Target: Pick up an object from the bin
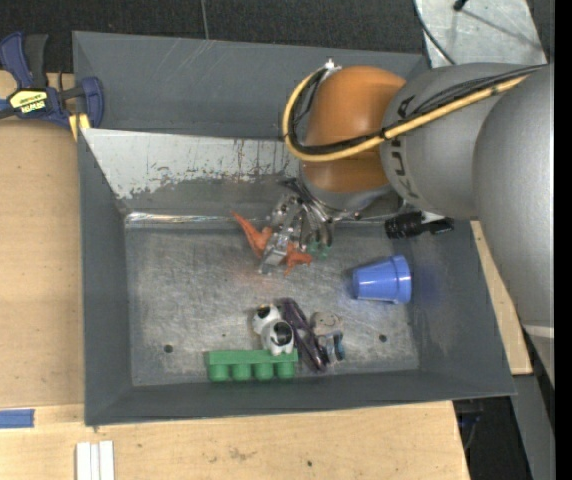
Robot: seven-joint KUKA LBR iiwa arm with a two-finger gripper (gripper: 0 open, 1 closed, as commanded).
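Observation:
My gripper [288,240] hangs over the back middle of the bin, its metal fingers reaching down among an orange plastic piece [254,232] that lies by the back wall. The fingertips sit right at that orange piece, touching or nearly touching it; whether it is between them I cannot make out. A blue cup [380,280] lies on its side to the right of the gripper. A black marker [418,226] rests by the right wall, just behind the cup.
Near the front wall lie a green studded brick [251,367], a small white and black round thing [273,329] and a dark purple tool-like thing [304,333]. The arm with its orange cover looms over the bin's back right.

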